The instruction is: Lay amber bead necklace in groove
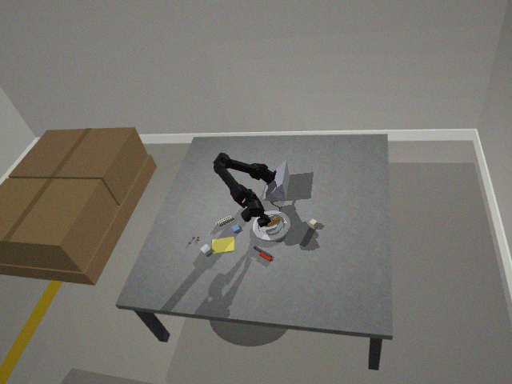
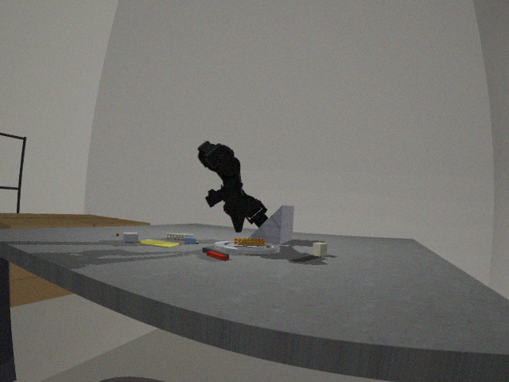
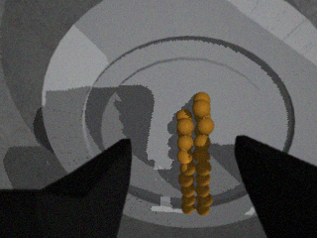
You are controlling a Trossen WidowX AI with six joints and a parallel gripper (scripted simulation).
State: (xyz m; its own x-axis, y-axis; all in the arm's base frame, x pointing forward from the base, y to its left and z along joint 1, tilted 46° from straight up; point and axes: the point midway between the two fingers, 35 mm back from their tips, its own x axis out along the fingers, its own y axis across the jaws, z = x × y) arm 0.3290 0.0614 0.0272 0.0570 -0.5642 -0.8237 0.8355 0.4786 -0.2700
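The amber bead necklace (image 3: 194, 154) is lying doubled across the middle of the round bead board (image 1: 276, 233), crossing its groove; the gripper (image 3: 184, 171) is hovering above it, fingers parted, grasping nothing; a red-handled tool (image 1: 262, 253) is sitting at the board's seven o'clock.

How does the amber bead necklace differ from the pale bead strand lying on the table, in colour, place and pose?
The amber bead necklace is orange; the pale bead strand is whitish. The necklace lies on the round bead board, while the pale strand rests on the bare table. In the wrist view the necklace is doubled into two rows side by side; the strand looks like a single short line. Both are short bead rows lying flat, and the open tool holds neither.
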